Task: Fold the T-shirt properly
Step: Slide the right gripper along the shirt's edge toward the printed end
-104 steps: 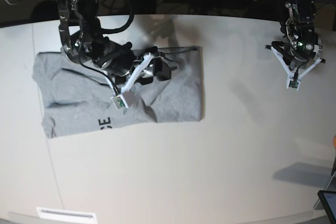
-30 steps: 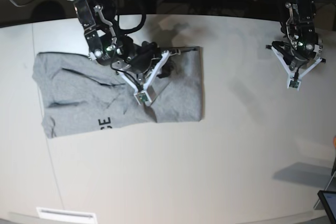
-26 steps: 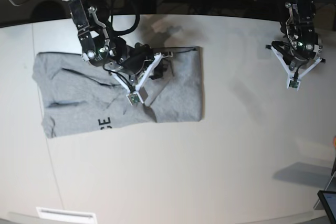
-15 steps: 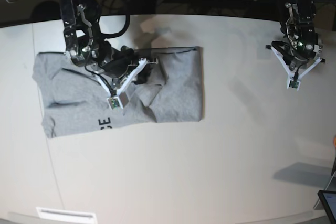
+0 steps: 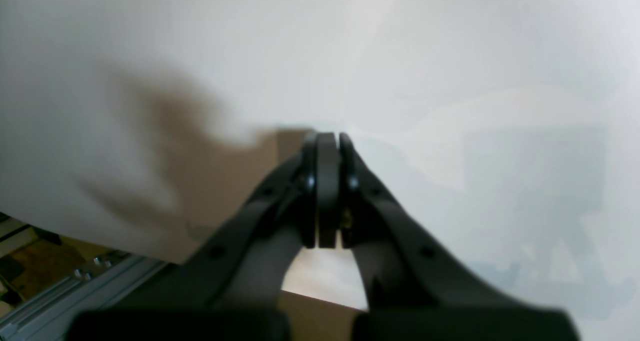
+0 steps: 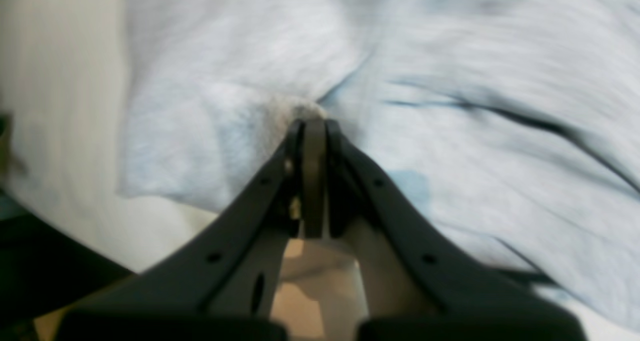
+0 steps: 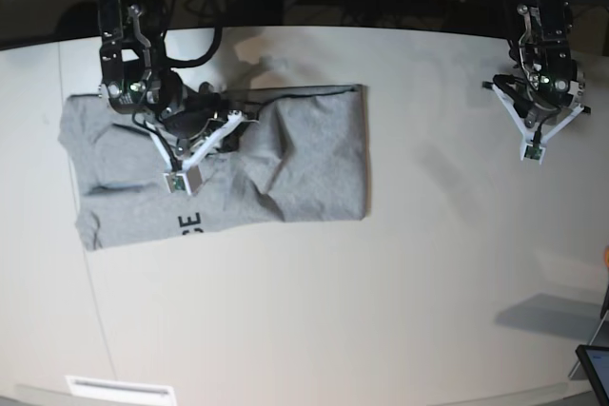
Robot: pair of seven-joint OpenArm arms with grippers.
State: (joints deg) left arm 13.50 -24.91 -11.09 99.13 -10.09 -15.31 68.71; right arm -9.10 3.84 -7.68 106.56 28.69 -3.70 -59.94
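Left wrist view first: the left hand [image 5: 327,146] is seen with its jaws pressed flat together and nothing between them. Only bare, pale worktop [image 5: 450,56] is found under it, with a soft shadow off toward 9 o'clock. No cloth in sight here.

Right wrist view: the right hand [image 6: 307,126] is closed tight too, and a small tuft of the grey T-shirt [image 6: 475,131] looks pinched right at the tips, with creases fanning out from that spot toward 3 o'clock. The picture is blurred, so how much fabric is caught can't be told. A folded edge of the shirt is seen at 9 o'clock, with worktop beyond it.

Base view: the T-shirt [image 7: 314,154] is spread on the worktop [image 7: 381,311] at about 10 o'clock in the frame, partly folded, with black lettering peeking out near its lower edge. The right hand [image 7: 205,121] is moving over its middle, wrinkles gathered around it. The left hand [image 7: 533,130] is held well apart at 2 o'clock, over bare surface.

Handling guess: soft, light, floppy cotton, so it'll likely bunch and drag rather than slide as one sheet. A pinch at a hem or corner is probably better than mid-panel, where only the top layer might get lifted.
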